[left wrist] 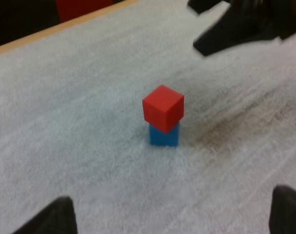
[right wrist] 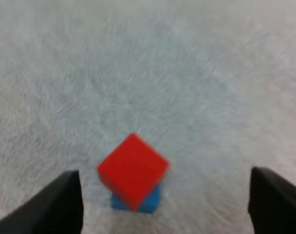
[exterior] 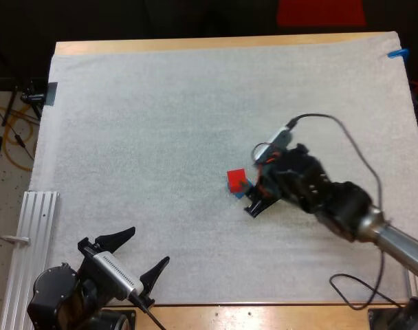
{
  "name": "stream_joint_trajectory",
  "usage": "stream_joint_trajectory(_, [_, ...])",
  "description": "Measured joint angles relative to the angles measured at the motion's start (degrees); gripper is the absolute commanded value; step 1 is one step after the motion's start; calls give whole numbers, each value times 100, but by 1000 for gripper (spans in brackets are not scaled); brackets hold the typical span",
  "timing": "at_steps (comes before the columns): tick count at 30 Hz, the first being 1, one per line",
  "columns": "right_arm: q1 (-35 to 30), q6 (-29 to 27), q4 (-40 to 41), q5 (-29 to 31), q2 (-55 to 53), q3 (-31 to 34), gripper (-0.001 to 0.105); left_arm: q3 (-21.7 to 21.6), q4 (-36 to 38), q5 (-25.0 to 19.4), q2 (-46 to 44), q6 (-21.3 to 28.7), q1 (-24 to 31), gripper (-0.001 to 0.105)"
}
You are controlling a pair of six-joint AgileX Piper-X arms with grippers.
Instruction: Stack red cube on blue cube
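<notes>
white mat covers the table; right of centre in the high view the red cube sits on the blue cube, twisted off square. the right gripper, nearer, stands spread and empty just right of the stack, the left gripper spread and empty at lower left. no writing is readable.

Your right gripper sits just beside the red cube, tilted down toward it, fingers spread wide and clear of it. Your left gripper hangs well apart from that cube, fingers also spread.
</notes>
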Motion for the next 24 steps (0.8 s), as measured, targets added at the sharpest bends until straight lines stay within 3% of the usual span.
stream_joint_trajectory(3, [-503, 285, -3, -150, -172, 0, 69, 0, -174, -155, 0, -190, 0, 76])
stream_joint_trajectory(7, [-1444, 659, 131, -318, -248, 0, 69, 0, -608, -899, 77, -530, 0, 76])
stream_joint_trajectory(11, [-2186, 714, 307, -318, -456, 0, 69, 0, -974, -1225, 261, -805, 0, 76])
stream_joint_trajectory(18, [-3538, 735, 698, -710, -1435, 76, 69, -139, -1412, -2226, 590, -871, 0, 76])
stream_joint_trajectory(24, [-4132, 637, 1035, -838, -2475, 466, 69, -379, -1440, -2699, 635, -877, 0, 76])
